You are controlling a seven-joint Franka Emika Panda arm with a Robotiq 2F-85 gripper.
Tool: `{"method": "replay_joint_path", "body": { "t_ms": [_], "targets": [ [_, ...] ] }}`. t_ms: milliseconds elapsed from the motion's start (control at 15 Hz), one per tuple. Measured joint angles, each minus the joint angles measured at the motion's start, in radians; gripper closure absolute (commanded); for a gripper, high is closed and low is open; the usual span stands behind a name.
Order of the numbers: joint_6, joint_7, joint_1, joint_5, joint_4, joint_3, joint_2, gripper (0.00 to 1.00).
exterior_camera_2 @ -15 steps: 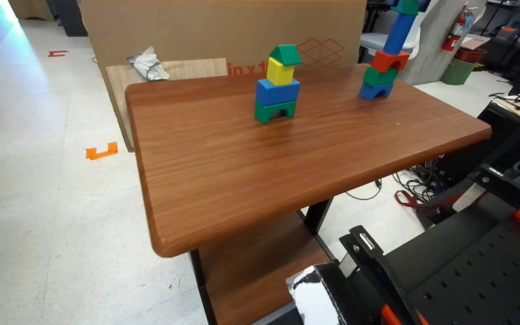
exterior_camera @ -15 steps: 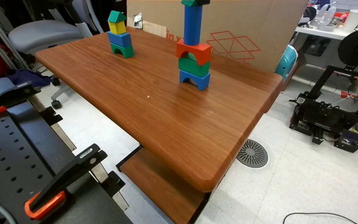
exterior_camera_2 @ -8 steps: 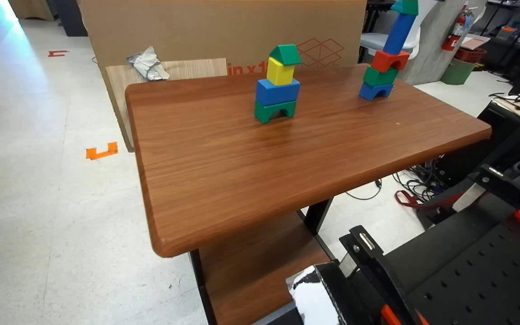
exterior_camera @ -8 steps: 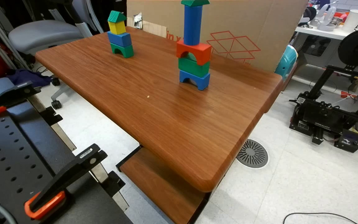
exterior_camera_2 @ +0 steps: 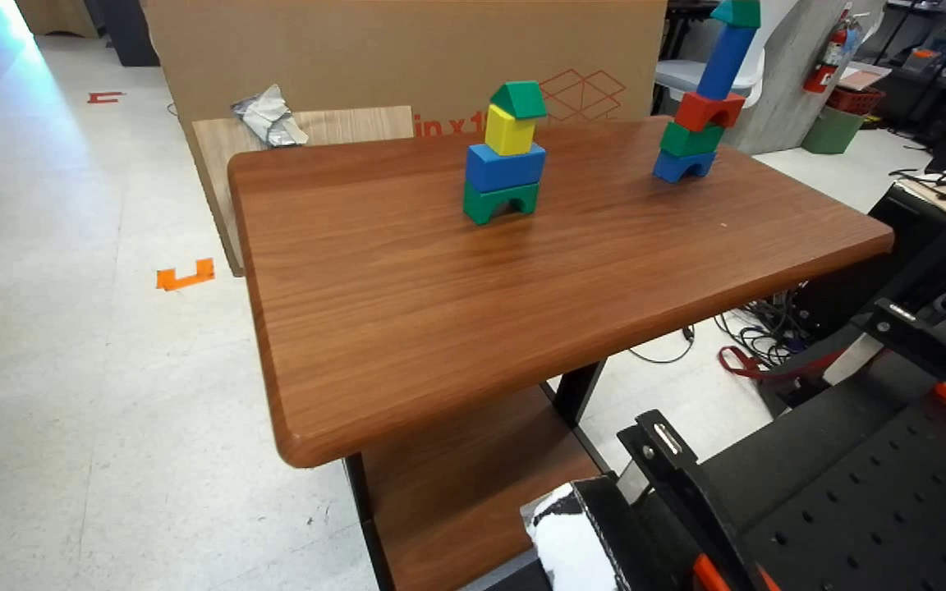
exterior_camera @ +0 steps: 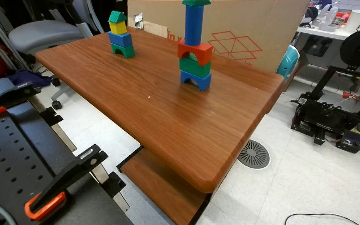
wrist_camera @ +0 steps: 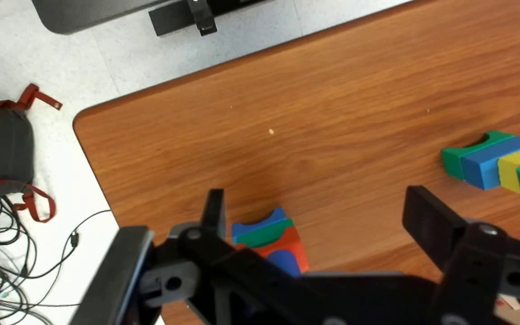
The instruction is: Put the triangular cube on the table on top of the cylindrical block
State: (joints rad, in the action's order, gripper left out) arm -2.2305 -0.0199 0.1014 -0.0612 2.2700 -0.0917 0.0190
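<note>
The green triangular cube (exterior_camera: 196, 3) rests on top of the blue cylindrical block (exterior_camera: 194, 25), its peak cut off by the picture's upper edge. An exterior view shows the same triangular cube (exterior_camera_2: 737, 13) on the cylindrical block (exterior_camera_2: 726, 61). Below the cylinder come a red arch (exterior_camera_2: 709, 111), a green block and a blue arch. My gripper (wrist_camera: 315, 201) is open in the wrist view, jaws wide apart and nothing between them. Its body covers part of this tower, hiding the triangular cube there; a bit of the cylindrical block (wrist_camera: 285, 262) shows. Neither exterior view includes the gripper.
A shorter tower stands apart on the wooden table (exterior_camera: 155, 118): green arch (exterior_camera_2: 502, 203), blue block (exterior_camera_2: 506, 167), yellow cube (exterior_camera_2: 510, 131) and another green triangular block (exterior_camera_2: 520, 99). Behind the table rises a large cardboard sheet (exterior_camera_2: 407, 57). Clamps (exterior_camera: 67, 178) sit on the black bench nearby.
A second ago dark fingers were beside the triangular cube at the tower's top; they have let go and left both exterior views. The triangular cube stays on the cylinder.
</note>
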Motion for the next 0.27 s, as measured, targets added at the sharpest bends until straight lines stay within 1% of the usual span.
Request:
{"method": "replay_joint_path", "body": {
  "t_ms": [133, 267],
  "targets": [
    [-0.011, 0.0, 0.0, 0.001, 0.038, 0.0, -0.027, 0.0],
    [-0.012, 0.0, 0.0, 0.001, 0.043, 0.0, -0.031, 0.0]
  ]
}}
